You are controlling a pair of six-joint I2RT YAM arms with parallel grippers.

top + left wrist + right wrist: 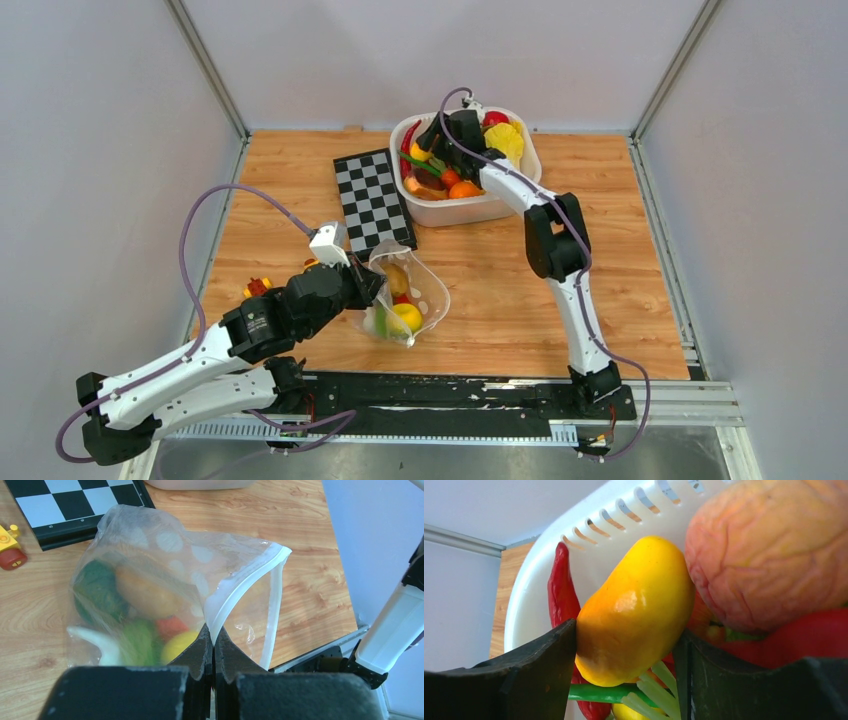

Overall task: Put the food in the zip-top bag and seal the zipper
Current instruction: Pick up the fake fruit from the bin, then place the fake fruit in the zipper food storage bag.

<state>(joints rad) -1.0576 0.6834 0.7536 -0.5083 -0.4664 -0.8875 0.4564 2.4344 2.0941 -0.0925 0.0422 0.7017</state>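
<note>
The zip-top bag (405,300) lies in front of the left arm, its mouth gaping. In the left wrist view the bag (165,570) holds food: a green piece (97,587), an orange piece (147,592), a red piece and a yellow piece (180,645). My left gripper (214,635) is shut on the zipper (240,585) at one side of the mouth. My right gripper (425,150) is down in the white tub (450,212). Its fingers press both sides of a yellow-orange mango (634,610).
The tub wall (594,565) holds more food: a red chilli (560,590), a pink wrinkled fruit (769,555), a green spring onion (604,692). A chessboard (372,200) lies left of the tub. A yellow and red toy car (257,288) sits left of the bag.
</note>
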